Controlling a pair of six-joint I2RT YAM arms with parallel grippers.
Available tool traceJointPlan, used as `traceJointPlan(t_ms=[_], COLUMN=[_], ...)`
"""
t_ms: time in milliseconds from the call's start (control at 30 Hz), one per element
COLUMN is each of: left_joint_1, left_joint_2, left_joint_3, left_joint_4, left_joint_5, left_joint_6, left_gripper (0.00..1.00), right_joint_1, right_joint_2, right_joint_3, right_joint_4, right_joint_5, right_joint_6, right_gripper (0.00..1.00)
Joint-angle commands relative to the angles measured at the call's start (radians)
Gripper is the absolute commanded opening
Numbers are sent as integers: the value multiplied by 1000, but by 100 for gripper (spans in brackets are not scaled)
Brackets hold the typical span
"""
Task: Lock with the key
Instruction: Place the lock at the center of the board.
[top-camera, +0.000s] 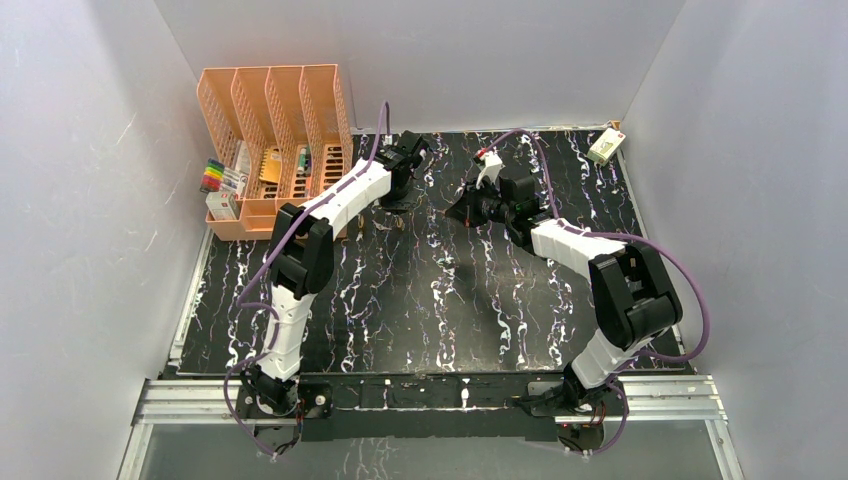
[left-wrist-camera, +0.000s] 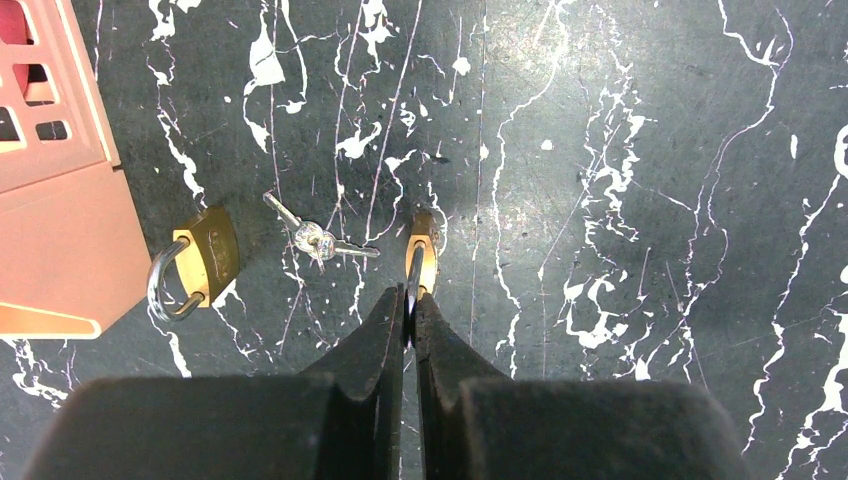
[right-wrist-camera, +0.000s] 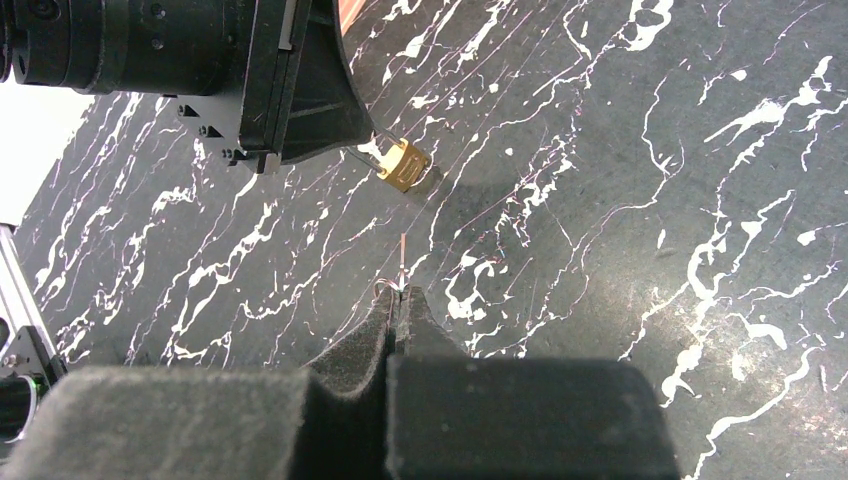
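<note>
My left gripper (left-wrist-camera: 410, 300) is shut on the shackle of a brass padlock (left-wrist-camera: 422, 255) and holds it edge-on just above the table. The right wrist view shows the same padlock (right-wrist-camera: 404, 165) hanging from the left fingers. My right gripper (right-wrist-camera: 399, 297) is shut on a thin key (right-wrist-camera: 402, 262), whose blade points toward the held padlock with a gap between them. A second brass padlock (left-wrist-camera: 195, 262) with its shackle closed lies beside the orange organizer. A small bunch of keys (left-wrist-camera: 318, 240) lies between the two padlocks. In the top view the left gripper (top-camera: 400, 203) and right gripper (top-camera: 458, 212) face each other at the table's back middle.
An orange desk organizer (top-camera: 275, 130) with several slots stands at the back left, its corner close to the left gripper (left-wrist-camera: 60, 230). Coloured markers (top-camera: 212, 175) sit by it. A small white box (top-camera: 603, 148) lies at the back right corner. Grey walls enclose the table.
</note>
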Motion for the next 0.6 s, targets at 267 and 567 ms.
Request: traceJointPlan(t_ms=[267, 567], left_joint_1=[8, 8], left_joint_2=[-75, -64], left_joint_3=[-27, -26], left_joint_4=[6, -16], left_joint_5=[-23, -19], left_joint_6=[-56, -68], left_gripper=[0, 0], right_joint_1=[2, 3], right_joint_2=[7, 12], right_joint_3=[5, 6], right_joint_4=[58, 59], right_joint_5=[-15, -19], right_joint_6=[-7, -6], right_gripper=[0, 0])
